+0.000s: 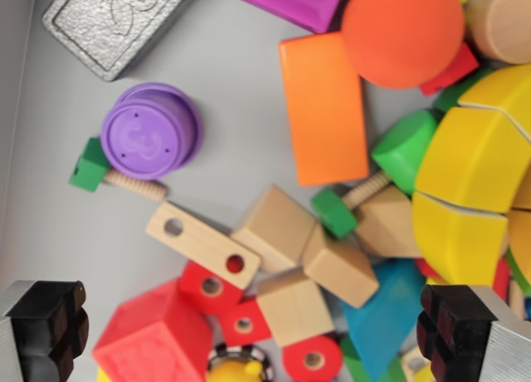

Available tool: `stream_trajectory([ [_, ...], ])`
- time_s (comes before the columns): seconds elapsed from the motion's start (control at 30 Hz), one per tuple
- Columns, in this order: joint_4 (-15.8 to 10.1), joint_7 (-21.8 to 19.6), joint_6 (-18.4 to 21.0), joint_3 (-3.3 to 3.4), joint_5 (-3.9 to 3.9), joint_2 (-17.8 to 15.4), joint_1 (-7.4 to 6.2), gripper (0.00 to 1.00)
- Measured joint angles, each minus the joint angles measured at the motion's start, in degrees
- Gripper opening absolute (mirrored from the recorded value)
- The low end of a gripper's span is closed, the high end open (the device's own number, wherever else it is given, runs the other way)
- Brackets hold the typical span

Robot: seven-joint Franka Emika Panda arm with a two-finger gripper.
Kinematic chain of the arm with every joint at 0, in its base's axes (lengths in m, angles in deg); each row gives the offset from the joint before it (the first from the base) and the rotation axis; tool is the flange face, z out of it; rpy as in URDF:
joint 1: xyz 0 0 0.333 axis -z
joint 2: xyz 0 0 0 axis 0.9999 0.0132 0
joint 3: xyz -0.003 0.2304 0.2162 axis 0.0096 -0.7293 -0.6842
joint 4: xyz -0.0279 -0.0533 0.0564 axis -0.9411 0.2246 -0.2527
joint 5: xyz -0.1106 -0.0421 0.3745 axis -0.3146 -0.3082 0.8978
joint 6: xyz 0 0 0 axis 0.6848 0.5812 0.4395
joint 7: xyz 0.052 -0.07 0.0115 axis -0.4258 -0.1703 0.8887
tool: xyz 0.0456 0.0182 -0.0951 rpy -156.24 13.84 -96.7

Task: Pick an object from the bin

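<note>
The grey bin floor point(224, 91) holds a heap of toy pieces. An upside-down purple cup point(149, 133) sits at the wrist view's left, over a green-headed wooden bolt point(104, 173). An orange block point(323, 106) lies at centre top, under an orange disc point(402, 31). Plain wooden cubes point(274, 228) and a wooden bar with holes point(203, 243) lie in the middle, with red drilled blocks point(211, 286) below. My gripper point(253, 328) hangs open above the heap, one black pad point(58, 328) at the lower left, the other point(452, 332) at the lower right. Nothing is between them.
A silver embossed block point(116, 21) lies at top left by the bin wall point(12, 108). A purple block point(290, 2) is at the top, yellow arch pieces point(477, 178) and a green piece point(405, 149) at the right, a red block point(153, 340) and a blue wedge point(386, 315) at the bottom.
</note>
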State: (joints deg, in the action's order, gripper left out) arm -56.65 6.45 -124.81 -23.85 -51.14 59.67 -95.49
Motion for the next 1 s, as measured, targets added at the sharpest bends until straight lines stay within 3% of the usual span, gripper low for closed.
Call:
stream_trajectory([
  [0.67, -2.02, 2.96, -7.89, -2.30, -2.44, 5.28, -3.78, 1.00],
  [0.9, -2.10, 3.82, -10.79, -2.90, -3.78, 7.95, -5.58, 1.00],
  [1.0, -2.09, 3.84, -11.80, -2.93, -4.02, 8.86, -5.98, 1.00],
])
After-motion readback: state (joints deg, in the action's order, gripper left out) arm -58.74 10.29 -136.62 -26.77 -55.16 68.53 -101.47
